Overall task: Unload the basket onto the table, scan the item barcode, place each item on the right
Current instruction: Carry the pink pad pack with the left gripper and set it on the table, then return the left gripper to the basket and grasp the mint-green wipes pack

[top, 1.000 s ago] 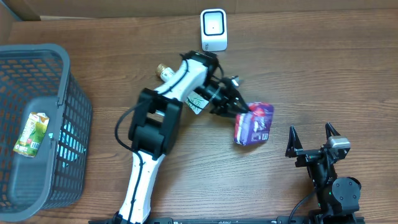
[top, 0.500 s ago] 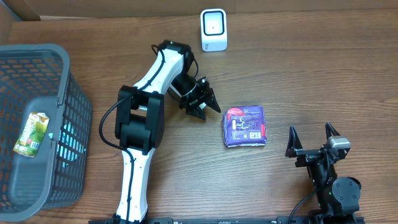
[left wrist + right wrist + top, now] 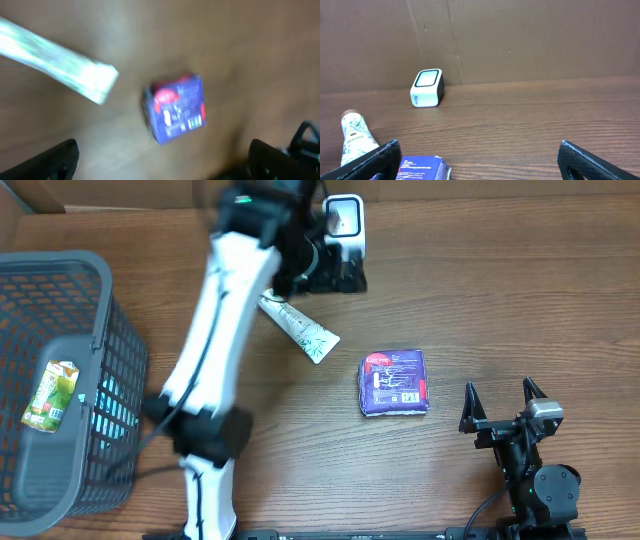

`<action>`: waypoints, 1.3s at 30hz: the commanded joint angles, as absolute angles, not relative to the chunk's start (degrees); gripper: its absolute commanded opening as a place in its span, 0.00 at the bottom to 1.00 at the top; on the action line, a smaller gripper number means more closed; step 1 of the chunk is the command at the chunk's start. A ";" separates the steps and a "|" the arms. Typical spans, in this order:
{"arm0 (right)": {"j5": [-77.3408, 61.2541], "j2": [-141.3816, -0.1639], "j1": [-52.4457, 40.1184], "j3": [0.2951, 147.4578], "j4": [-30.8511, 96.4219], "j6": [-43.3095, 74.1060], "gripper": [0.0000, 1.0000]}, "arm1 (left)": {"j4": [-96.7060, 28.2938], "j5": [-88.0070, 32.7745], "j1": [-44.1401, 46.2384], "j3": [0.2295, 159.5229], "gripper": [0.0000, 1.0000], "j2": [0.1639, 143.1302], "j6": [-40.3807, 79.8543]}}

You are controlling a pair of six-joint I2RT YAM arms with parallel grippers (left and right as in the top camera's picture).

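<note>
The item, a purple packet with a white label and barcode facing up, lies flat on the wooden table. My left gripper is raised and blurred, up by the white scanner. The left wrist view looks down on the packet from well above. The left gripper is open and holds nothing. My right gripper rests open at the front right, with the packet just ahead of its left finger and the scanner far off at the back wall.
A white-and-green tube lies between the scanner and the packet. A grey mesh basket at the left edge holds a green juice carton. A cardboard wall closes off the back.
The left gripper let go of the purple packet, opened wide and swung up and back toward the scanner. The packet now lies flat. The right arm has not moved.
</note>
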State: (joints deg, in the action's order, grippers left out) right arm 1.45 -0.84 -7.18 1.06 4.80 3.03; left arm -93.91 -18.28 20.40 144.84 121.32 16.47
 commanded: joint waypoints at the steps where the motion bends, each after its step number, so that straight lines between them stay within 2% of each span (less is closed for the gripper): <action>1: 1.23 -0.16 -7.49 0.45 4.60 3.44 1.00 | -94.48 -0.60 18.11 150.58 0.99 111.57 22.55; 5: 1.23 -0.16 -7.49 0.45 4.60 3.44 1.00 | -94.98 7.84 12.36 151.15 1.00 103.59 29.89; 9: 1.23 -0.16 -7.49 0.45 4.60 3.44 1.00 | -96.82 9.56 3.60 150.85 1.00 99.29 33.28; 15: 1.23 -0.16 -7.49 0.45 4.60 3.44 1.00 | -96.82 10.61 -9.63 150.47 1.00 98.61 34.81; 19: 1.23 -0.16 -7.49 0.45 4.60 3.44 1.00 | -96.82 17.21 -16.43 149.05 1.00 98.61 36.93; 23: 1.23 -0.16 -7.49 0.45 4.60 3.44 1.00 | -96.82 17.17 -21.58 147.02 1.00 98.56 36.86; 27: 1.23 -0.16 -7.49 0.45 4.60 3.44 1.00 | -96.82 16.86 -24.73 143.74 0.99 98.56 37.32; 28: 1.23 -0.16 -7.49 0.45 4.60 3.44 1.00 | -96.82 16.56 -25.10 143.26 0.93 98.32 37.15; 29: 1.23 -0.16 -7.49 0.45 4.60 3.44 1.00 | -96.82 15.94 -25.10 143.11 0.91 97.82 36.40; 39: 1.23 -0.16 -7.49 0.45 4.60 3.44 1.00 | -94.59 15.75 -23.51 143.20 1.00 79.13 35.14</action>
State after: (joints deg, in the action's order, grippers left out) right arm 1.45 -0.84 -7.18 1.06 4.75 3.01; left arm -95.96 15.22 -23.64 142.47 88.97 36.05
